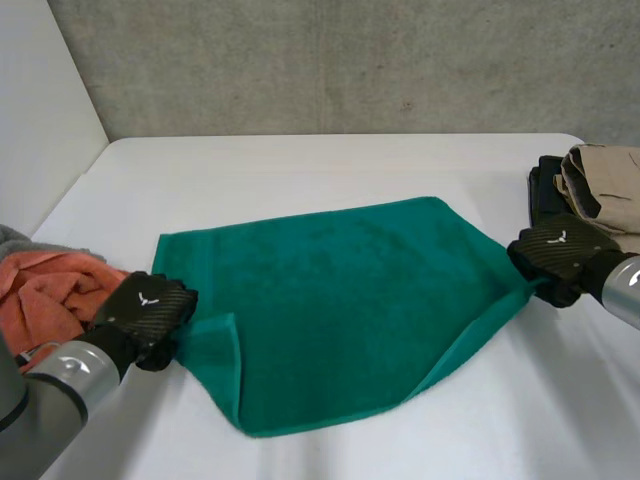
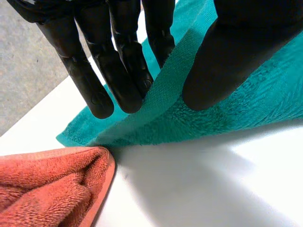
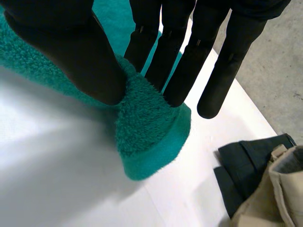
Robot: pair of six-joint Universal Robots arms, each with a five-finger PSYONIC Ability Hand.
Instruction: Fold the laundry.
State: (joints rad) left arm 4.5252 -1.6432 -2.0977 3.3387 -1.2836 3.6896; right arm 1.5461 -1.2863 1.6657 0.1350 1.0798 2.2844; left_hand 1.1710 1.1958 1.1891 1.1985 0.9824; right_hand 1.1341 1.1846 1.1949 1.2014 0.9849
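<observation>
- The green towel (image 1: 340, 290) looks soft, thick and light. I think it will sag when lifted, so the corners and edges are the best places to hold it.
- It is plain fluffy cloth with a flat hem. It lies spread in the middle of the table (image 1: 300, 170), with its near left corner turned over.
- The left hand (image 1: 150, 312) pinches the towel's left edge between the thumb and straight fingers (image 2: 120, 71).
- The right hand (image 1: 556, 256) pinches the right corner in the same way.

Fuzzy terry towel (image 1: 340, 300) (matt green cloth)
</observation>
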